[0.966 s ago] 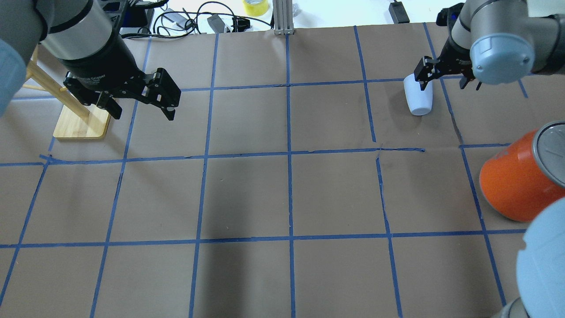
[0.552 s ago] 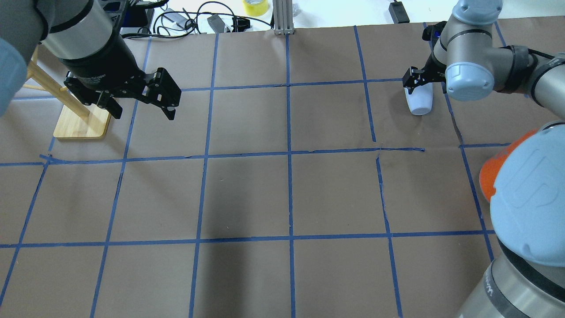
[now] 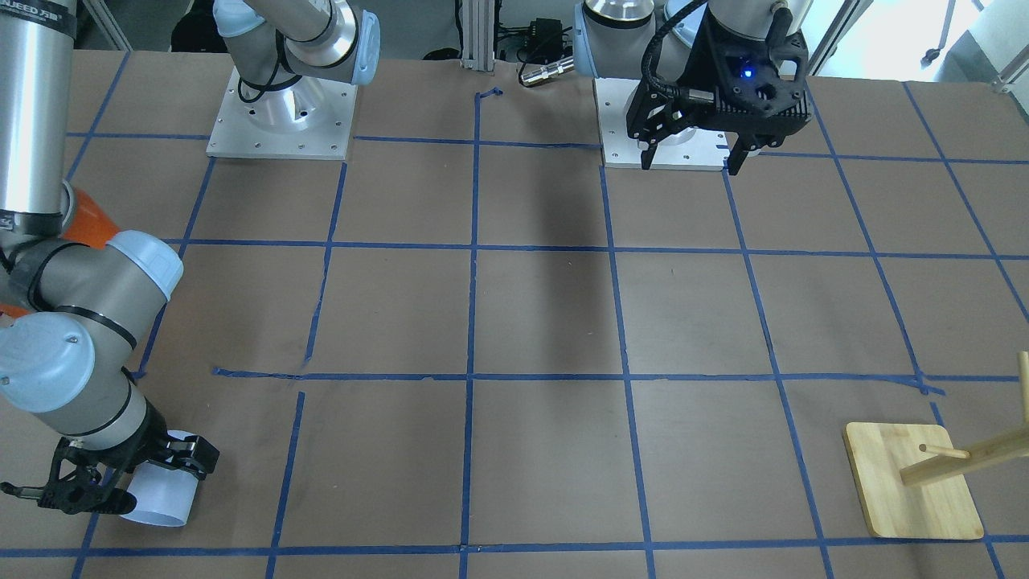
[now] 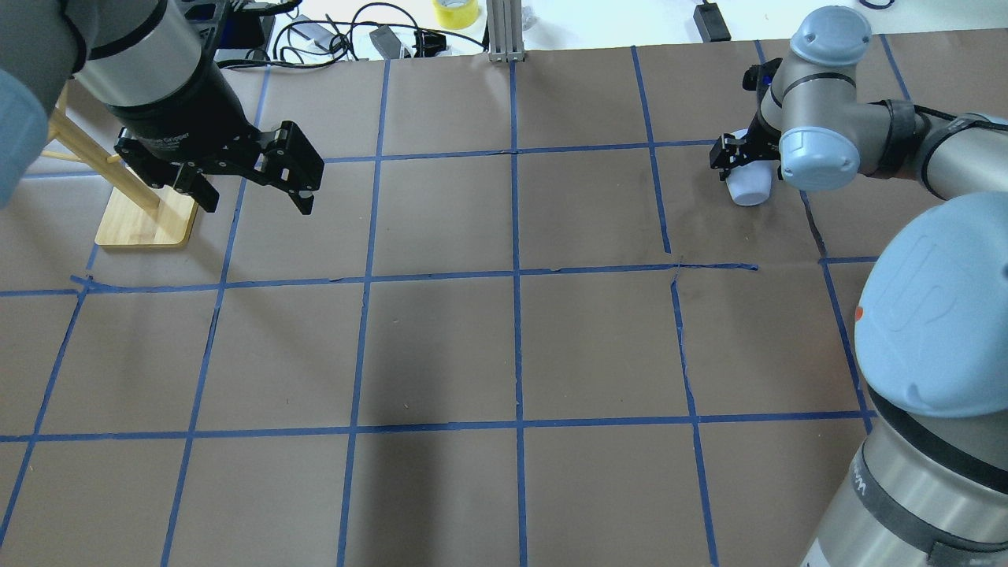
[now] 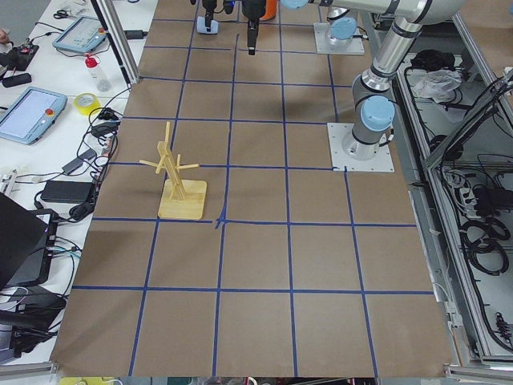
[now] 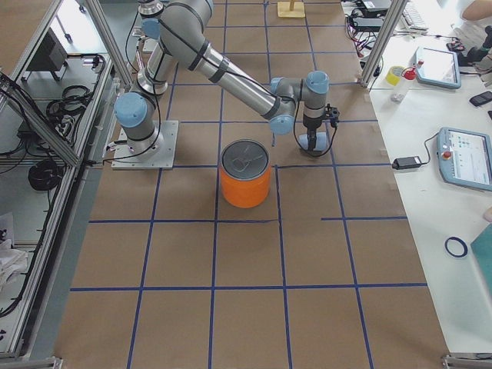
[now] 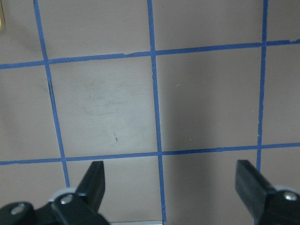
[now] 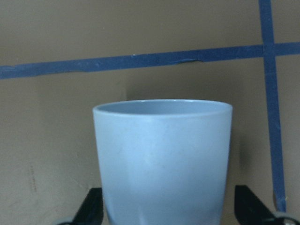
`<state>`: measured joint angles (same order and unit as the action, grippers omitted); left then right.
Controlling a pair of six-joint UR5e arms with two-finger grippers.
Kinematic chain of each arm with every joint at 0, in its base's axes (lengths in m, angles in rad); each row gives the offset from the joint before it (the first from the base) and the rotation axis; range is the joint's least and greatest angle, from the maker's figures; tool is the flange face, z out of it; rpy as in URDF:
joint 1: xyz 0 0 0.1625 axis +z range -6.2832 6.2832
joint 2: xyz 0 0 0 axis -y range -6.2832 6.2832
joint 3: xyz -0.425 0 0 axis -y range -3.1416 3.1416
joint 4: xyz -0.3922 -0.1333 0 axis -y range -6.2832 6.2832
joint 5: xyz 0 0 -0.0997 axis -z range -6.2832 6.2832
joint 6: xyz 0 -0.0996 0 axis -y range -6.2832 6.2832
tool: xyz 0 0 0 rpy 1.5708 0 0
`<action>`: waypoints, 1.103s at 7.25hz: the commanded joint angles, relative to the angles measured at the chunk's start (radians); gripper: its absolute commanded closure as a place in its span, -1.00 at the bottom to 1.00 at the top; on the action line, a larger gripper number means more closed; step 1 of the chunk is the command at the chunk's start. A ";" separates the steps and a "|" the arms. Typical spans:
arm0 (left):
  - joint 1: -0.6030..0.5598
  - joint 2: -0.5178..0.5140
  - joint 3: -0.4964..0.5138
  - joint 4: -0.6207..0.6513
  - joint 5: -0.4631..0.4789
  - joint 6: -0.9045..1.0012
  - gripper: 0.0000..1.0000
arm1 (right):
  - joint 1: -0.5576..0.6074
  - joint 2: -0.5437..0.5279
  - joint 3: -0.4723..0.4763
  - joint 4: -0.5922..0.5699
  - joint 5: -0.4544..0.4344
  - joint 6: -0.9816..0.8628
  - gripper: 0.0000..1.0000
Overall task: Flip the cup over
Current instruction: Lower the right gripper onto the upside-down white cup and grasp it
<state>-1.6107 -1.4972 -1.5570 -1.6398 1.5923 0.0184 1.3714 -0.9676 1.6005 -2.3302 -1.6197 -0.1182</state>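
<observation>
The cup, a small pale blue-white tumbler, lies on its side at the table's far right, mouth pointing away from the robot. It also shows in the overhead view and the front-facing view. My right gripper is open and straddles the cup, one finger on each side, as the right wrist view shows; I see no squeeze on it. My left gripper is open and empty, hovering above the table's left side, and also shows in the left wrist view.
A large orange can with a silver lid stands near the cup, on the robot's side; my right elbow hides most of it in the overhead view. A wooden peg stand sits at the far left. Cables and tape lie beyond the table's far edge.
My right arm has swung round and lowered the gripper around the cup; its elbow now covers the orange can in the overhead view. The cup and left arm have not moved.
</observation>
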 commanded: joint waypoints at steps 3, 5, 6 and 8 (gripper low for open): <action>0.000 0.000 0.000 0.000 0.000 0.000 -1.00 | 0.005 0.003 -0.025 0.002 -0.019 -0.005 0.49; 0.000 0.000 0.000 0.000 0.000 0.000 -1.00 | 0.043 -0.008 -0.031 0.012 -0.020 -0.003 0.55; 0.000 0.000 0.000 0.000 0.000 0.000 -1.00 | 0.116 -0.029 -0.063 0.032 -0.046 -0.003 0.55; 0.000 0.000 0.000 0.000 0.000 0.000 -1.00 | 0.312 -0.031 -0.117 0.071 -0.168 -0.020 0.55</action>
<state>-1.6107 -1.4972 -1.5570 -1.6398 1.5923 0.0184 1.5630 -0.9949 1.5138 -2.2761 -1.7222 -0.1258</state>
